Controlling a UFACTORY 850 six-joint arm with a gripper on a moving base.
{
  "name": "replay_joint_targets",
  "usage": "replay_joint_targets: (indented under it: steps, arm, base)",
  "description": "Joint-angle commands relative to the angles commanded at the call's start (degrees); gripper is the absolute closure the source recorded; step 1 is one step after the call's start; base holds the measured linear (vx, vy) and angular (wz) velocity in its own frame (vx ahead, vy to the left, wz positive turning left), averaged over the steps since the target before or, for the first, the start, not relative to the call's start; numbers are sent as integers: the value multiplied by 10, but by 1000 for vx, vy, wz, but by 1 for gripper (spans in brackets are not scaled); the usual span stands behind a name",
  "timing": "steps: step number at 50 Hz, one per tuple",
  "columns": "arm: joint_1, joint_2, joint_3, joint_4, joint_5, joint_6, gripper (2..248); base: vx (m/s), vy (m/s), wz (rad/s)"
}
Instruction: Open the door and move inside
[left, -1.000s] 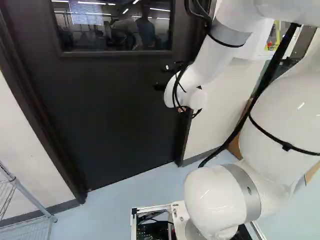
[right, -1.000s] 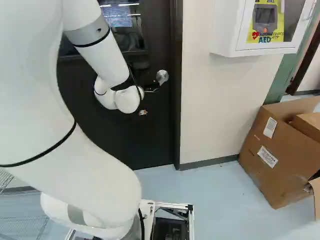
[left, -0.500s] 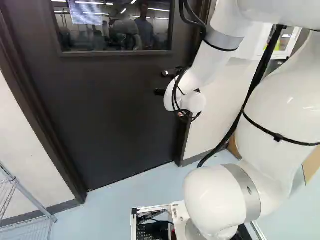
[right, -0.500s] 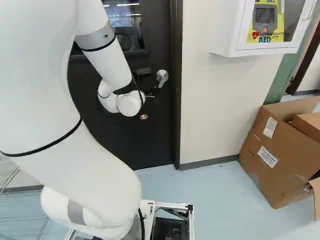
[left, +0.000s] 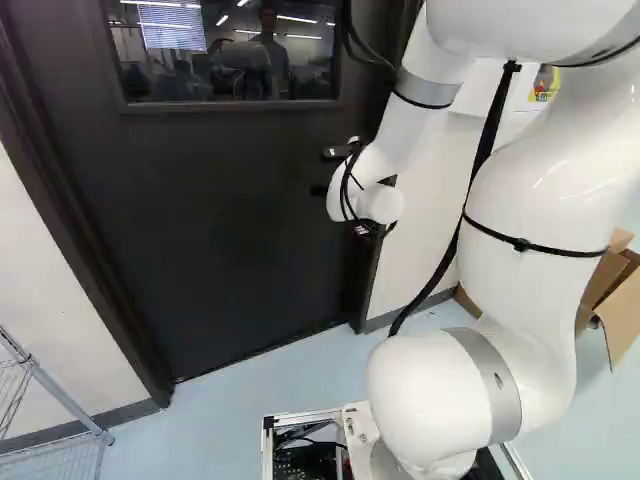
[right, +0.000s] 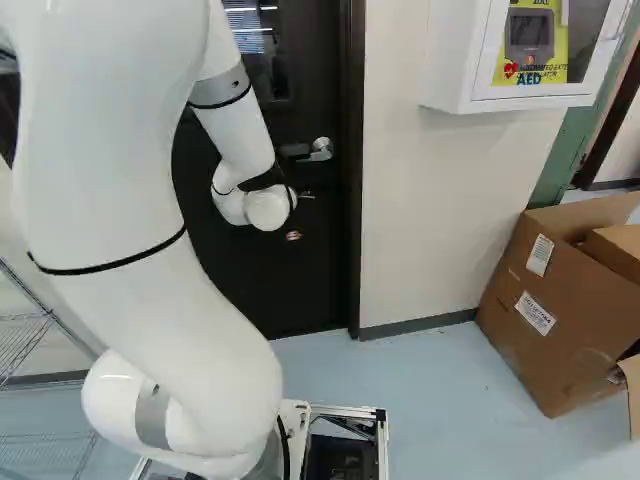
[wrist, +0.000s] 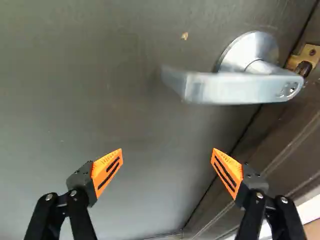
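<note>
The gripper (right: 293, 235), its two fingers spread apart, is held near the lever handle (wrist: 240, 89) on the right side of the far door (left: 220, 220).

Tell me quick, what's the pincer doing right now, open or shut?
Pincer: open, holding nothing; the door handle is ahead of it, ungripped.

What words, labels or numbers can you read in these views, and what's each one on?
"AED": on the yellow sign in the white wall cabinet.
Its other lines: too small or cut off.
White labels on the cardboard box: too small to read.
Door lever: nothing readable.
</note>
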Motion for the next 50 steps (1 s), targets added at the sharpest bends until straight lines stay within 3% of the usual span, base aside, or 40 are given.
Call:
replay_joint_targets:
  steps: [50]
  arm:
    - [1, -138, -158, -42, 0, 0, 3]
  base:
    - [0, 0, 0]
